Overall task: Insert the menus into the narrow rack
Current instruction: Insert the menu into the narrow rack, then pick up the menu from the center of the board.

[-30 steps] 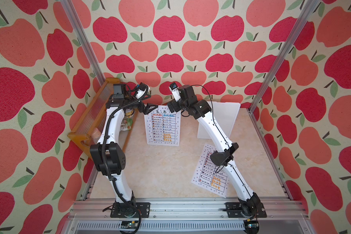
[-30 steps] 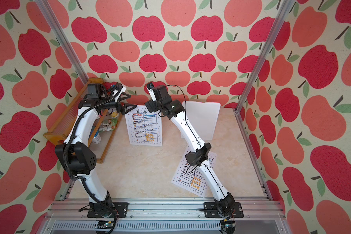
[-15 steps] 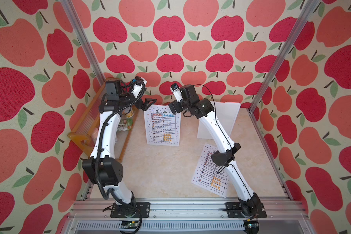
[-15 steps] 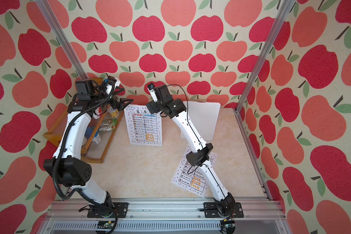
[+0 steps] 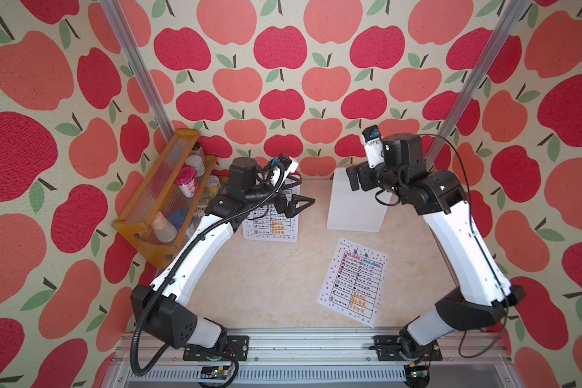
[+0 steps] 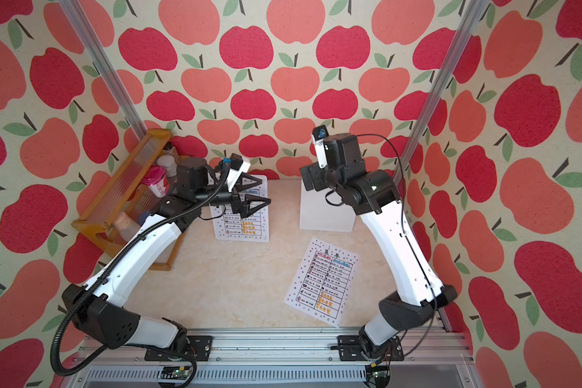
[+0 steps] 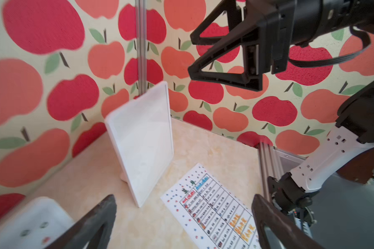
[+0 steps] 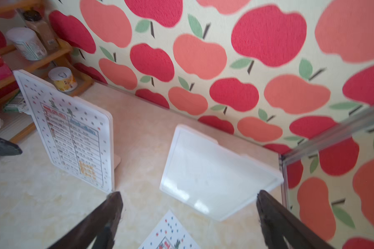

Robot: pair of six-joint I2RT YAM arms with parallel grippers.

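Note:
One menu (image 5: 272, 229) stands in a white upright rack (image 8: 109, 138) at the back left; its sheet (image 8: 73, 133) faces the front. A second menu (image 5: 353, 278) lies flat on the table at the front right, also seen as the flat menu (image 7: 214, 211). An empty white rack (image 5: 353, 211) leans at the back right, shown in both wrist views as the empty rack (image 7: 143, 140) (image 8: 214, 176). My left gripper (image 5: 301, 191) hangs open above the filled rack. Open too, my right gripper (image 5: 351, 178) hovers over the empty rack's top edge. Neither holds anything.
An orange shelf (image 5: 138, 221) with bottles, cups and a can stands against the left wall. Apple-patterned walls and metal posts (image 5: 138, 70) close in the back and sides. The arms' base rail (image 5: 309, 339) runs along the front.
My right gripper left the top of the filled rack. The right arm swung right, over the empty rack. The left arm's elbow dropped low and forward, its gripper staying near the filled rack.

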